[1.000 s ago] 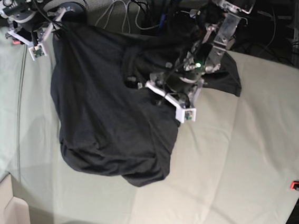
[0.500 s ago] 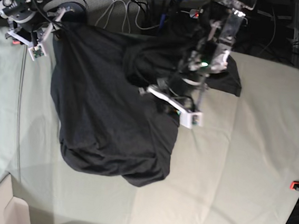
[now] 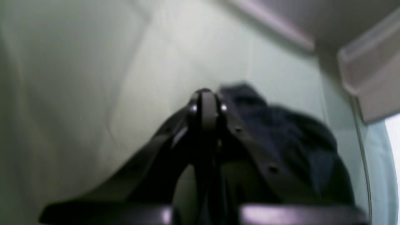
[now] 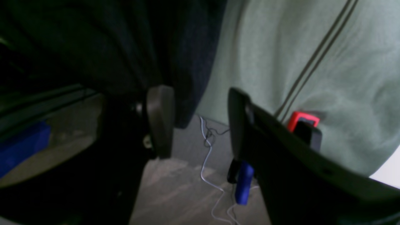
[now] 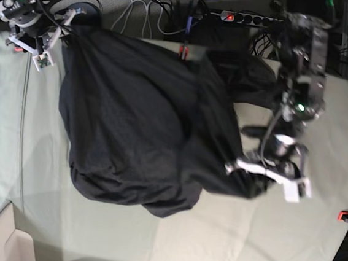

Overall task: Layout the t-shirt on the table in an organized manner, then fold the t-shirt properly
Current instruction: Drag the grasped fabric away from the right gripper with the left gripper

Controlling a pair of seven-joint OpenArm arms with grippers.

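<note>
The t-shirt [image 5: 130, 132] lies bunched over the far-left half of the tabletop [image 5: 262, 238] in the base view, a dark rumpled mass with its lower edge rolled into a thick fold near the tabletop's middle and one part drawn out sideways toward the right. That drawn-out part ends at the left tool [image 5: 262, 173], which sits on the right side of the base view, high over the pale green cloth, with dark fabric gathered right at its tip. In the left wrist view the left tool [image 3: 204, 106] has its jaws pressed together with no gap between them, and blurred black fabric [image 3: 281, 147] rises just behind and to the right of them; the picture is too soft to show the cloth between the jaws, though the base view shows the shirt pulled taut to that point. The right tool [image 5: 46, 44] is at the far-left corner of the tabletop, at the shirt's upper edge. In the right wrist view its jaws stand well apart [image 4: 200, 122], nothing between them, with the shirt's dark edge [image 4: 125, 47] hanging just beside the left finger and a red clamp [image 4: 301, 120] on the tabletop's edge beyond the other.
</note>
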